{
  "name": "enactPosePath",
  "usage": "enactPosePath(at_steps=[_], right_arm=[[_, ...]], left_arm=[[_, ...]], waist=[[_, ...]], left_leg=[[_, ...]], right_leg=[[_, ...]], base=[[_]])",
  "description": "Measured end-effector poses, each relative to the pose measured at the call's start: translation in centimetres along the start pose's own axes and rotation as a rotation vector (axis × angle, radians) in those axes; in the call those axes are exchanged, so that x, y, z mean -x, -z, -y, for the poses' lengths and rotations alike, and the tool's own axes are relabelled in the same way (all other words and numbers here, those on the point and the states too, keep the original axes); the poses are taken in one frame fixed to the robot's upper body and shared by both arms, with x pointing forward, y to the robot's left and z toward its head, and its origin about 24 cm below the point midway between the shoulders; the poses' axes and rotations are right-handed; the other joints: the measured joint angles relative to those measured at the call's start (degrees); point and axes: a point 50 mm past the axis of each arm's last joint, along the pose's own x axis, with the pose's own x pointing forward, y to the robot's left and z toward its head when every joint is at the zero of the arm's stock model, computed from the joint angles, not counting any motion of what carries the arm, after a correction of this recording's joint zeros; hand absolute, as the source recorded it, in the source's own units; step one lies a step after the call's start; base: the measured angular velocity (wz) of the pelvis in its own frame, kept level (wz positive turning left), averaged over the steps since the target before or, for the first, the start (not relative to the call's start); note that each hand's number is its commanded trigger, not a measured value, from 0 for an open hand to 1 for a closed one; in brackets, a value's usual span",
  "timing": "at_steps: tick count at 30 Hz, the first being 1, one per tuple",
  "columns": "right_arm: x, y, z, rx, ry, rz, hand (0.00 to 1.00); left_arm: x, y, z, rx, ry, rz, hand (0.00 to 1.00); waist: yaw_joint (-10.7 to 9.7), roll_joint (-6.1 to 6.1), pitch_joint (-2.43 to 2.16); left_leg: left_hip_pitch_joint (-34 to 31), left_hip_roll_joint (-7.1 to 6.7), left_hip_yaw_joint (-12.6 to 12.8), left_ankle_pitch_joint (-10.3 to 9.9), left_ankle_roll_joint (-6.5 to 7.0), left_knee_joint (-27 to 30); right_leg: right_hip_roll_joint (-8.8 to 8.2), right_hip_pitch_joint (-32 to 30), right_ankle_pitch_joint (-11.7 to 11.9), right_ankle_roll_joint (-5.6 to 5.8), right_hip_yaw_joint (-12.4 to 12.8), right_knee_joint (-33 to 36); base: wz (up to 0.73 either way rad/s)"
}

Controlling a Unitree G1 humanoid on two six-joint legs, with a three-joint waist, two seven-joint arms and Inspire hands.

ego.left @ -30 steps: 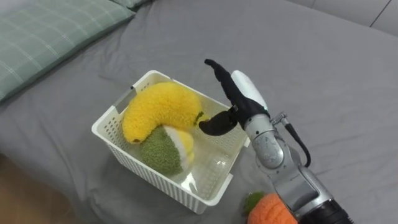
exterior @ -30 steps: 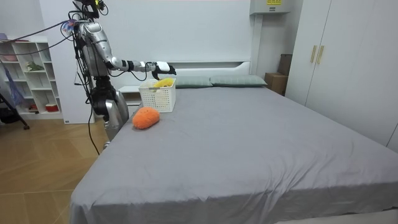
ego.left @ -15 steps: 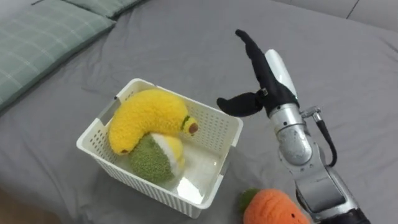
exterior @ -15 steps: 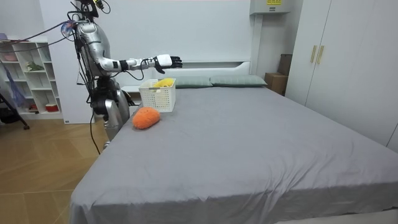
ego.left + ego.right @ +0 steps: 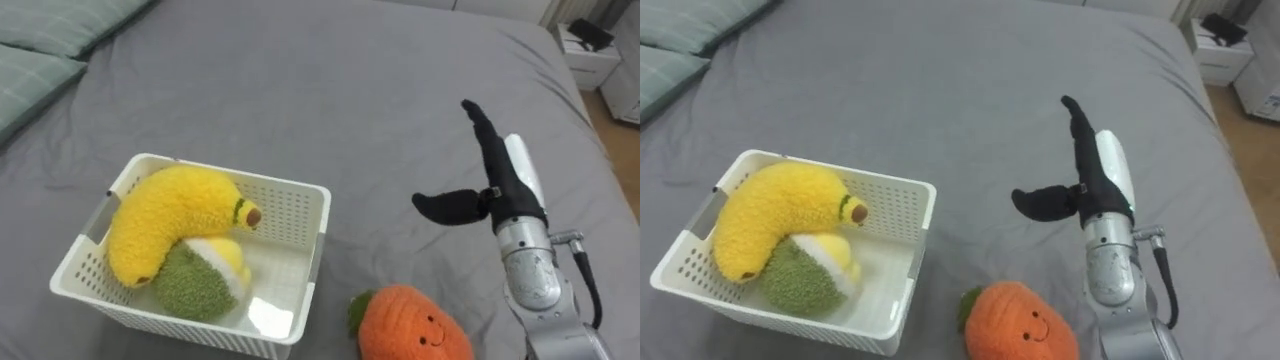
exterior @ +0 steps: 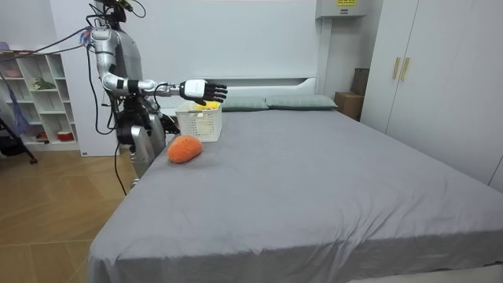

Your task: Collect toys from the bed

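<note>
plush carrot (image 5: 412,325), orange w/ green top, lies on the grey bed (image 5: 330,90) just right of the white basket (image 5: 285,181), near its front corner, not touching it. inside the basket: a yellow plush banana (image 5: 160,225) leaning across the left half, and a green-and-white plush toy (image 5: 192,290) tucked under it toward the front wall; the basket's right part is bare. right hand (image 5: 495,185) is up off the sheet, well right of the basket and beyond the carrot, holding nothing. fingers (image 5: 478,122) are straight and close together, pointing away from the robot; thumb sticks out sideways toward the basket. a green checked pillow (image 5: 30,70) lies past the basket's far left. room view: robot stands at the bed corner by the basket, right arm stretched level.
</note>
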Motion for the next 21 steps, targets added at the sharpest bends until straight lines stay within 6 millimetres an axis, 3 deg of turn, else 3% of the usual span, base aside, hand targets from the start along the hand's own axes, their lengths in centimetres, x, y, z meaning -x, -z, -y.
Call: enactPosePath(at_steps=[6,14,21], right_arm=[[1.3,2.8,-0.5,0.025,-0.034,-0.11,0.0],[1.7,3.4,-1.2,0.022,-0.069,-0.136,0.0],[2.7,5.2,-3.8,0.027,-0.17,-0.223,0.0]], left_arm=[[0.0,0.4,-0.2,-0.007,-0.001,-0.006,0.0],[0.0,0.6,-0.1,-0.002,0.009,-0.016,0.0],[0.0,0.4,0.0,0.001,0.015,-0.012,0.0]], waist=[[-0.44,0.01,0.09],[-0.88,0.19,0.24],[-0.9,0.41,0.45]], left_leg=[[0.41,0.08,0.46,-0.04,-0.03,0.01],[0.82,0.22,1.64,-0.24,0.05,-0.01],[0.38,0.26,1.87,-0.27,0.07,-0.01]], right_leg=[[0.16,-0.13,0.0,0.0,0.84,0.1],[0.25,0.13,-0.01,0.01,1.85,-0.1],[0.24,-0.68,-0.01,0.01,1.85,-0.12]], base=[[-0.05],[-0.05],[0.0]])
